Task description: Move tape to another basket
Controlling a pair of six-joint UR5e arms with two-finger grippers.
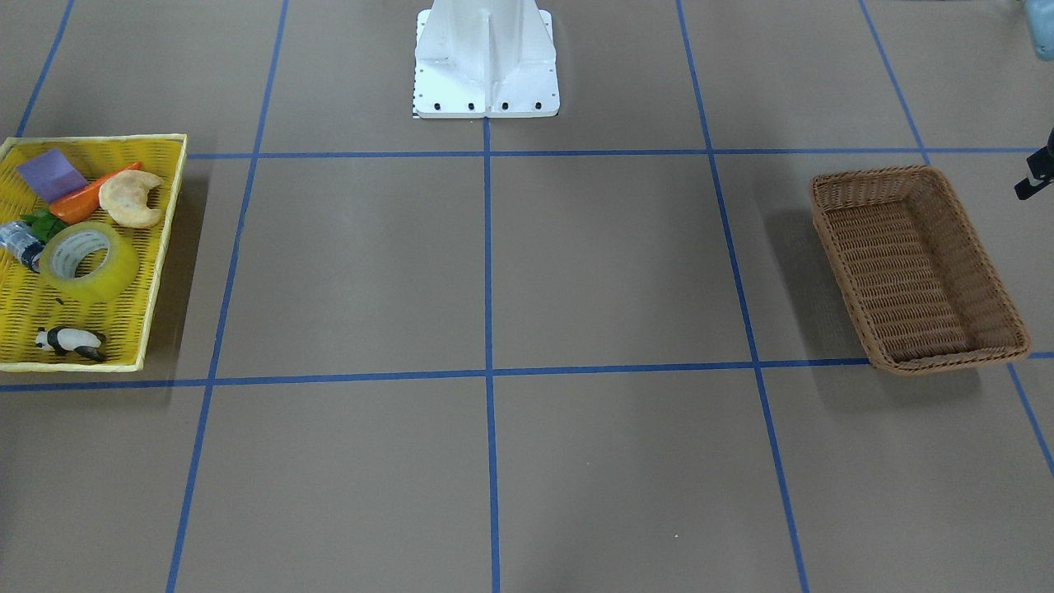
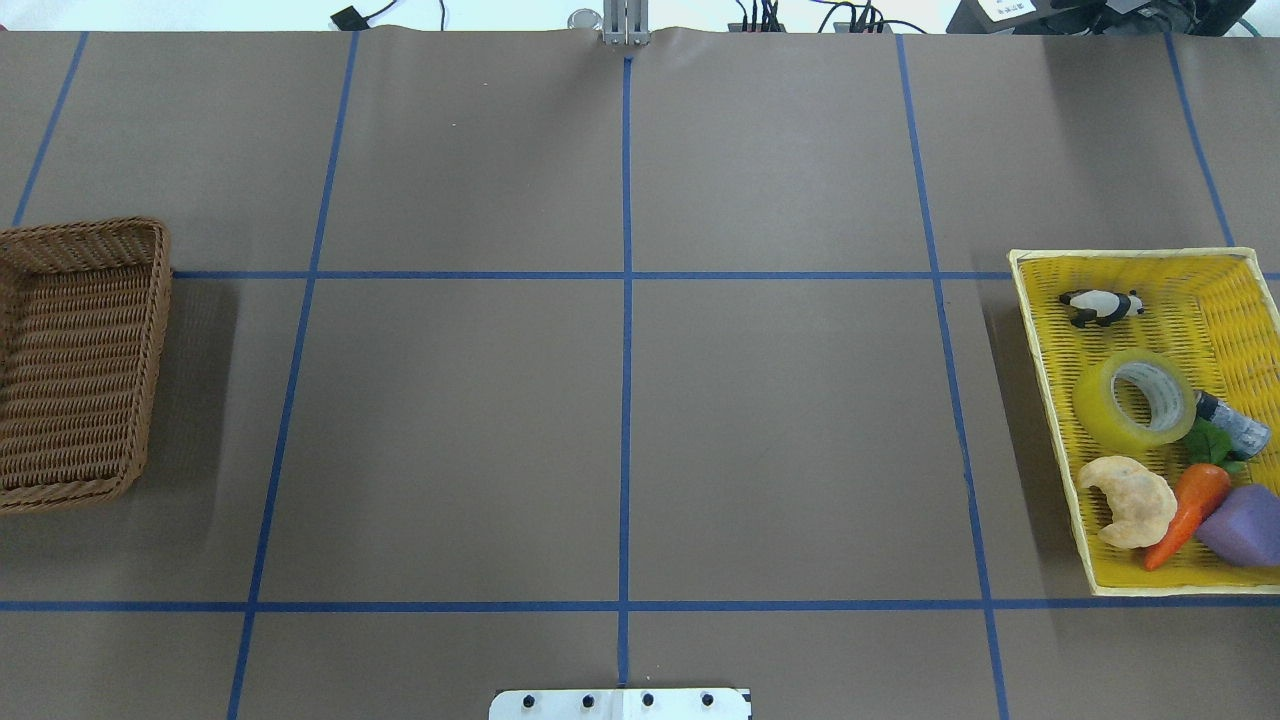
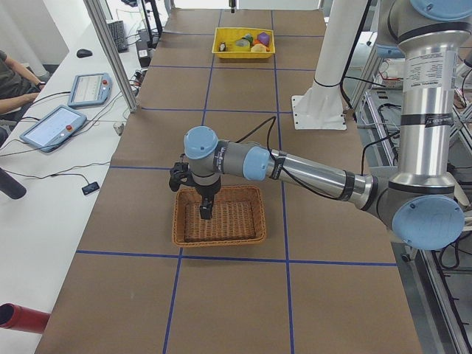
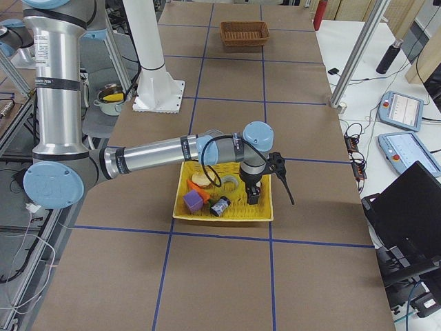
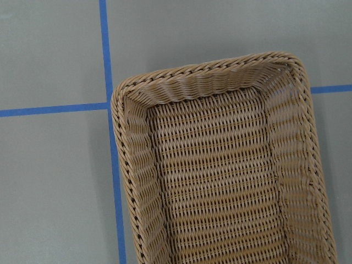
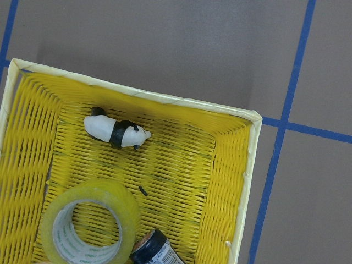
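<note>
Right gripper (image 4: 252, 198) vertical over yellow tray (image 4: 200, 218), near tape (image 4: 231, 182) | left gripper (image 3: 206, 212) vertical over basket (image 3: 221, 242) | openings: cannot tell

Table (image 2: 450, 430) w/ basket (image 2: 150, 350) (& yellow basket (image 2: 1180, 270))

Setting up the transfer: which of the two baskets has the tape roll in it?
The flat bright yellow plastic mesh basket: the translucent yellow packing tape roll lies in it, while the brown woven wicker basket holds nothing.

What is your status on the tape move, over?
Left gripper above wicker basket, right gripper above yellow basket; jaws unreadable. Tape lying in yellow basket, ungripped. Bottle close against tape.
</note>
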